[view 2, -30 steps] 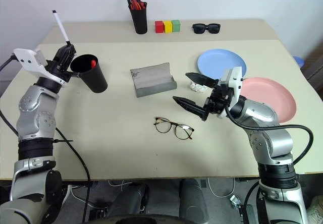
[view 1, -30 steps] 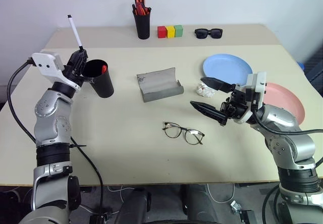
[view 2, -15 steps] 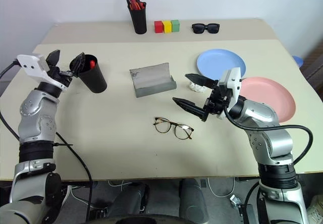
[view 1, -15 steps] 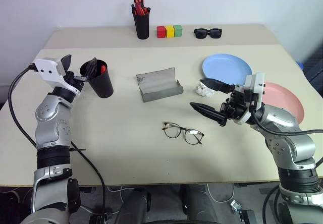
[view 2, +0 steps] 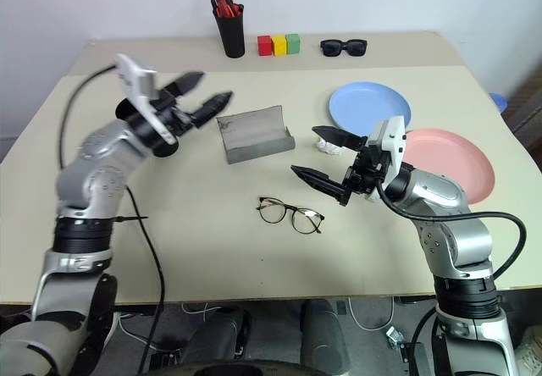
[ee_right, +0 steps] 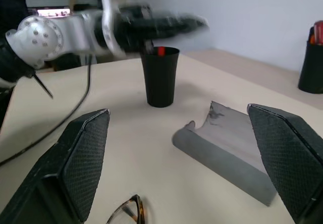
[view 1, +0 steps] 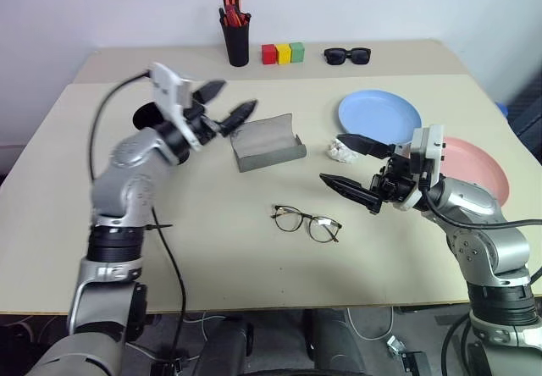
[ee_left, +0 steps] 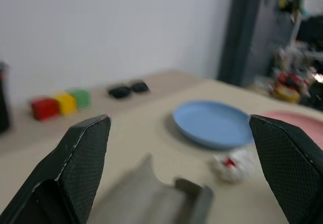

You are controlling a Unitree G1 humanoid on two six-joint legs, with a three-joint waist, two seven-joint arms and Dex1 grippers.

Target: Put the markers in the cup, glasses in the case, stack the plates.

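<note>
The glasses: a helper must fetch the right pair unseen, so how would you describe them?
On the beige table, look near the front edge, in front of the open grey case. The glasses lie there, thin-framed with clear lenses, unlike the thick dark sunglasses at the back.

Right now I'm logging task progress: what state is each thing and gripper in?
case: open, empty
glasses: unfolded, on the table
cup: upright, red marker inside
blue plate, pink plate: unstacked
left gripper: open, empty
right gripper: open, empty

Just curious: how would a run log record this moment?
left gripper: open, between cup and case | right gripper: open | glasses: on table
</note>
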